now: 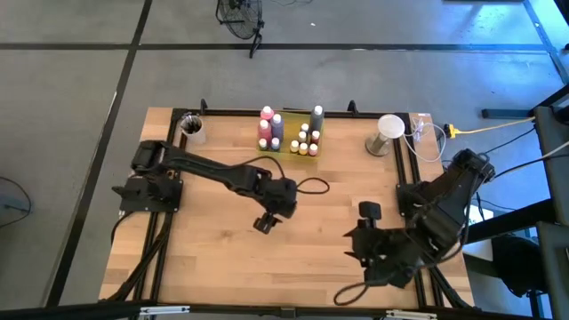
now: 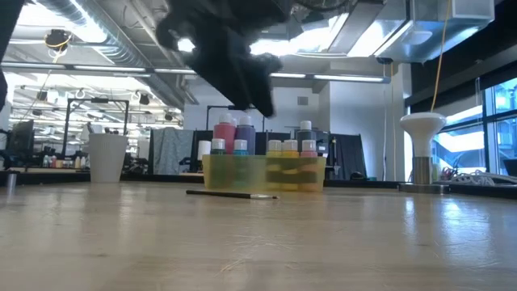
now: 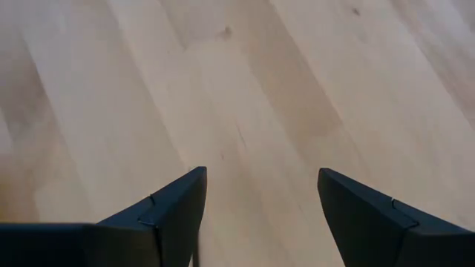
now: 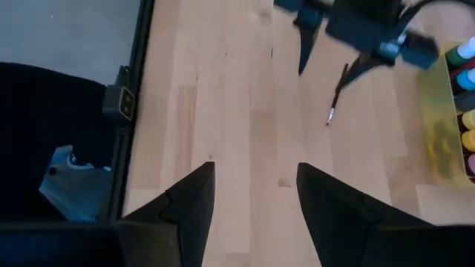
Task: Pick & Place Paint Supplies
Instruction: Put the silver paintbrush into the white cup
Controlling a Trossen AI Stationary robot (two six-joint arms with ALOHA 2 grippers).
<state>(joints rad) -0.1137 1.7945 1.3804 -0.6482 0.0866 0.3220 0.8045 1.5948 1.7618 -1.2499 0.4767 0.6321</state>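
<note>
many bottles (image 1: 303, 142) in yellow tray (image 1: 290, 148)

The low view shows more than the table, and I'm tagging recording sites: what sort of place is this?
Probably an industrial-style lab or workshop: exposed ceiling ducts, cluttered workbenches in the background, and a wooden table framed with black rails on a grey concrete floor.

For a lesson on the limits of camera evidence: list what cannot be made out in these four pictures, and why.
- Brush: in the high view, hidden under the left arm.
- Left end effector: low view shows only a dark blur overhead.
- Cup contents: too small in the high view.
- Small paint bottles: count unclear, they overlap; tray wall blurs them in the low view.
</note>
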